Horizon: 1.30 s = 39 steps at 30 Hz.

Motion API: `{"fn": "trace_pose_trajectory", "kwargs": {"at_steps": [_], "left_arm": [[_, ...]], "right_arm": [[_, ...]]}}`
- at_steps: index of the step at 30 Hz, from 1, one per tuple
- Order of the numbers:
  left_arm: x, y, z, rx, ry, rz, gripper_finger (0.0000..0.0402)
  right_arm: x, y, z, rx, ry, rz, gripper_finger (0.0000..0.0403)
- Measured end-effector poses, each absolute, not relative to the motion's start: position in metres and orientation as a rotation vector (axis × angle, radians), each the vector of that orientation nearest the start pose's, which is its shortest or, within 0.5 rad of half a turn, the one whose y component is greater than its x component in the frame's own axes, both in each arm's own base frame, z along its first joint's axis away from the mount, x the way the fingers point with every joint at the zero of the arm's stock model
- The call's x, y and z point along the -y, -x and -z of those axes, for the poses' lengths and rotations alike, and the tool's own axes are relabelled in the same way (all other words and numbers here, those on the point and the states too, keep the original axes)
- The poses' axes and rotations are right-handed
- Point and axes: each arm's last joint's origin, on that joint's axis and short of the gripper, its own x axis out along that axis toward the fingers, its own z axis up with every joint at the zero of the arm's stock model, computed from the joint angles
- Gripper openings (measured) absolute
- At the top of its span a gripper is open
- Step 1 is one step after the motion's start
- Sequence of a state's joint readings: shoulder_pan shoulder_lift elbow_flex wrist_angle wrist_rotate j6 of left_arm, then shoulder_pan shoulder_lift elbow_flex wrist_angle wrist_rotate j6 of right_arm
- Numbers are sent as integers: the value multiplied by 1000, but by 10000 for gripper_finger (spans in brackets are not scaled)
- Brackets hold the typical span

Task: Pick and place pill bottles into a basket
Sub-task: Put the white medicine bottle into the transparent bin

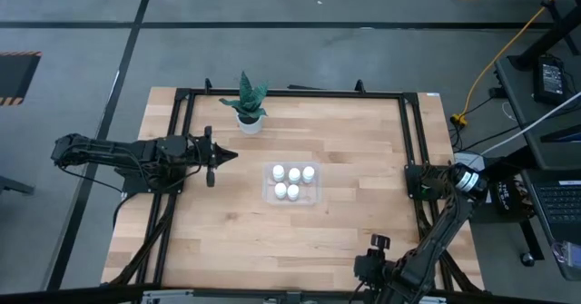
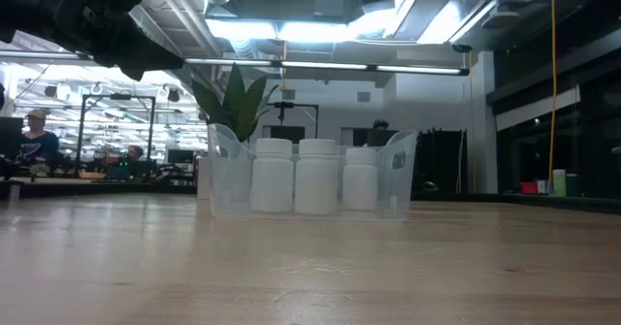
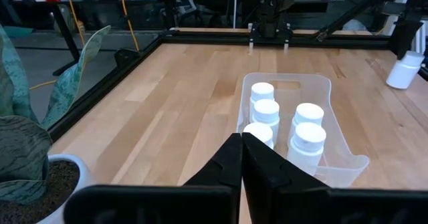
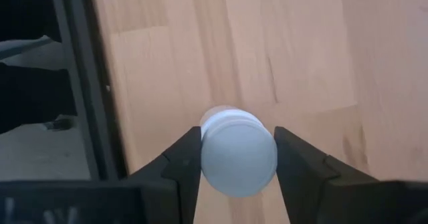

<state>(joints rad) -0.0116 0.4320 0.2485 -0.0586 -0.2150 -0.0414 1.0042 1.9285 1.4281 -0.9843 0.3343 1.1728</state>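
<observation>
1. A bottle (image 4: 239, 156) hangs tilted just above the table (image 1: 227, 204), near its front-right corner, well apart from the basket (image 1: 292, 198). In the right wrist view its round cap sits between the two fingers.
2. The right gripper (image 4: 239, 160) pinches this bottle: both fingers (image 4: 184, 160) touch its sides. In the high view the bottle itself is too small to tell; only the arm shows at the front edge.
3. The basket lies at mid-table and holds five bottles (image 1: 294, 173), all upright, as counted in the left wrist view.
4. The left gripper (image 3: 241, 158) hangs beside the basket, fingers pressed together, holding nothing. A potted plant (image 1: 247, 102) stands behind it.
5. Step in hand, as judged: lift the sixth bottle.
   - Raise it straight, so the base is well clear of the table before any sideways travel.
   - Keep the grip level; a tilted bottle may slip.
   - Approach the basket from above, over its free space, clear of the caps already standing there.
</observation>
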Motion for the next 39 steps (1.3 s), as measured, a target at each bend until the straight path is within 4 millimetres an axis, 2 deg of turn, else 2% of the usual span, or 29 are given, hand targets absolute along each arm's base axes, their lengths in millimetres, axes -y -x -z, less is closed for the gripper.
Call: {"fn": "trace_pose_trajectory", "kwargs": {"at_steps": [8,13,21,27,35,39], "left_arm": [[-5,-125,-205,-242,12,-208,6],[-5,-125,-205,-243,11,-207,2],[-5,-125,-205,-243,11,-208,9],[-5,-125,-205,-243,11,-208,10],[-5,-125,-205,-243,11,-207,4],[-5,-125,-205,-243,11,-207,6]], "right_arm": [[-295,-201,-208,-1168,-72,203,151],[-284,-200,-223,-1134,-61,228,151],[-261,-214,-246,-1116,0,170,151],[-232,-233,-265,-1098,77,123,151],[-178,-254,-297,-1050,154,99,151],[-157,-263,-304,-1041,189,86,151]]}}
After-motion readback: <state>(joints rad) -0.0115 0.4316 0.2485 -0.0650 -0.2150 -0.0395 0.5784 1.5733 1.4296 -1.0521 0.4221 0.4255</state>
